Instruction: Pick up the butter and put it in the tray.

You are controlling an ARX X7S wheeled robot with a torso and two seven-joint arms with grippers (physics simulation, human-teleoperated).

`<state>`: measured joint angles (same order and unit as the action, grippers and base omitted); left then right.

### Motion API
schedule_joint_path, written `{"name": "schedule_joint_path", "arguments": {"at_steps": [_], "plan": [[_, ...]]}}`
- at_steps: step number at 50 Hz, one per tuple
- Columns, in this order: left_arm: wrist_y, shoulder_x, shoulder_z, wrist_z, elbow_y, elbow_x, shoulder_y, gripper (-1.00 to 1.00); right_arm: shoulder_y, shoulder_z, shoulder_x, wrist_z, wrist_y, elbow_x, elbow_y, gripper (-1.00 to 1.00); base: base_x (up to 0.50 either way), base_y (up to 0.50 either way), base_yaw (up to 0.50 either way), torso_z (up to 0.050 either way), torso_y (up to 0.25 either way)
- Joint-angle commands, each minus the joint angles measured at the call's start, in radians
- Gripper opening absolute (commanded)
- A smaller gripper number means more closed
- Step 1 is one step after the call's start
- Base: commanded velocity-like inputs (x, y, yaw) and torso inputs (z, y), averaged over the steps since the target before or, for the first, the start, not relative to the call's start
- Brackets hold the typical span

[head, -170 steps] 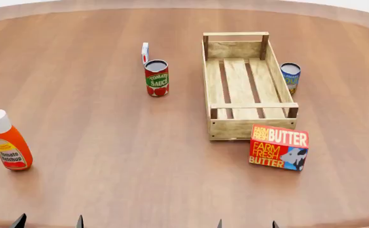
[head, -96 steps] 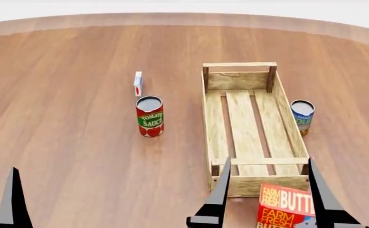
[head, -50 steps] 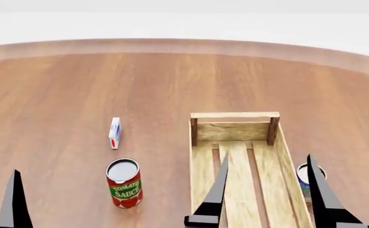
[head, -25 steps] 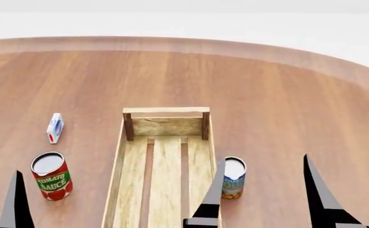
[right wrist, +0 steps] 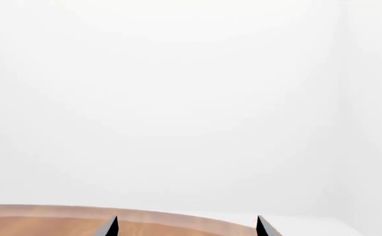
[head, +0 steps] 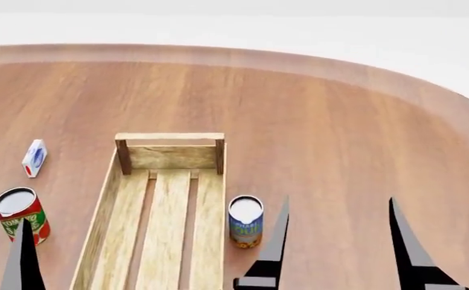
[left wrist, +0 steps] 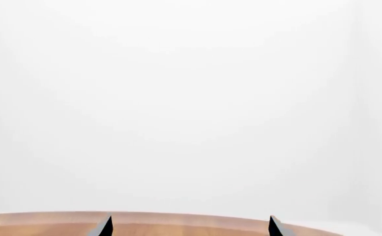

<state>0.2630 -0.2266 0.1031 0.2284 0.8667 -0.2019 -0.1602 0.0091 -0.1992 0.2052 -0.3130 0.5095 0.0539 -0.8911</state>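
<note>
We saw the table (head: 339,121), then the tray (head: 169,199), but no butter in any view, so reaching blind risked toppling the soup can (head: 245,221). Our right gripper (head: 339,241) stood wide open, empty; the left gripper's (left wrist: 187,227) likewise.

- The round wooden worktop (head: 339,139) is warm reddish-brown with long grain streaks and a paler rim.
- The long slatted light-wood tray (head: 169,199), left of the right tool (head: 337,208), is pale honey with darker brown corner posts.
- The cylindrical tin can beside that tool (head: 245,221) has a blue label, yellow lettering and a white top.
- The tomato tin (head: 21,215) near the left tool (head: 22,232) is red with a green band.
- The small carton (head: 34,157) is white, blue and red.
- Both tools have black fingers.
</note>
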Motion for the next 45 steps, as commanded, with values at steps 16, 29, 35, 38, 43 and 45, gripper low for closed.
{"name": "schedule_joint_path", "arguments": {"at_steps": [16,29,35,38,43,45], "plan": [[0.000,-0.031,0.016,0.034,-0.001,-0.016,0.006,1.00,0.001,-0.045,0.039,0.014,-0.025,0.000,0.029,1.00,0.00,0.00,0.50,0.000,0.000],[-0.012,-0.045,0.019,0.047,-0.007,-0.024,0.007,1.00,0.002,-0.059,0.066,0.021,-0.005,-0.003,0.006,1.00,0.00,0.00,0.50,0.000,0.000],[-0.005,-0.054,0.008,0.058,0.001,-0.033,0.011,1.00,-0.024,-0.031,0.122,0.064,0.022,0.033,-0.049,1.00,0.00,0.00,0.50,0.000,0.000],[0.002,-0.059,-0.006,0.065,0.011,-0.046,0.012,1.00,-0.025,-0.040,0.219,0.162,0.110,0.094,-0.107,1.00,0.00,0.00,0.00,0.000,0.000],[-0.009,-0.058,0.011,0.069,-0.002,-0.033,0.009,1.00,-0.087,-0.016,0.350,0.237,0.150,0.187,-0.155,1.00,0.00,0.00,0.00,0.000,0.000],[-0.007,-0.060,0.015,0.071,0.000,-0.033,0.008,1.00,-0.124,0.031,0.385,0.242,0.096,0.269,-0.154,1.00,0.00,0.00,0.00,0.000,0.000]]}}
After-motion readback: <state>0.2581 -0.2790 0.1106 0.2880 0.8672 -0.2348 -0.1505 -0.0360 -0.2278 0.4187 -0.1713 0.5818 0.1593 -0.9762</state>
